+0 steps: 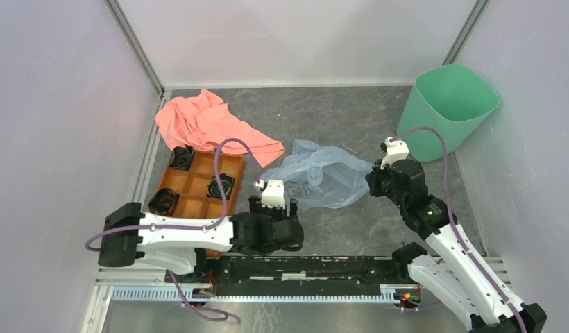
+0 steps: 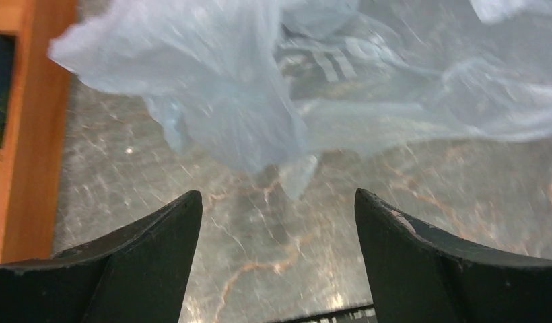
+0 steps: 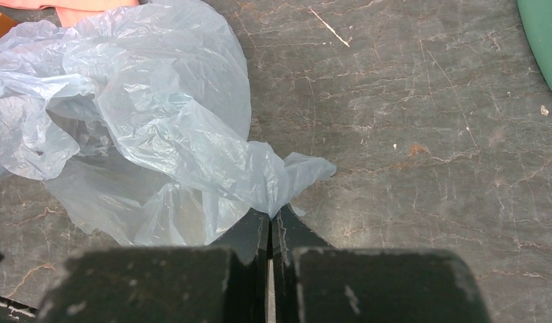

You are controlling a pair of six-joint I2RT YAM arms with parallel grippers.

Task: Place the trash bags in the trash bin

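- The salmon-pink cloth (image 1: 205, 125) and the orange tray (image 1: 200, 182) are lying on the left side of the surface (image 1: 351, 229). They are not part of this step, so any motion should be heading away from them.
- The left gripper (image 2: 277, 202) is moving well above the surface at the near-left edge of the trash bag (image 1: 323, 177). Its fingers (image 2: 172, 229) are standing wide apart with nothing between them, and the bag's lobe is hanging just beyond the tips, apart from them.
- The trash bag is lying crumpled in the middle of the surface, between the two arms and well apart from the trash bin (image 1: 448, 104).
- The right gripper (image 3: 270, 225) is pinching the bag's right-hand corner. Its fingers are clenched tight on a thin fold of the film.
- Judging from this, the right arm is holding the bag nearly still while the left gripper is moving in to grasp it too.
- Taking the bag to the bin well probably means rising first, high enough that the trailing plastic is clearing the surface and the bin's rim, then moving over the mouth before letting go.
- The film is thin and slippery, so a slow lift is looking safer than a jerk that could pull the fold out.
- The trash bin is standing in the far right corner with its mouth open, and nothing can be seen inside it.
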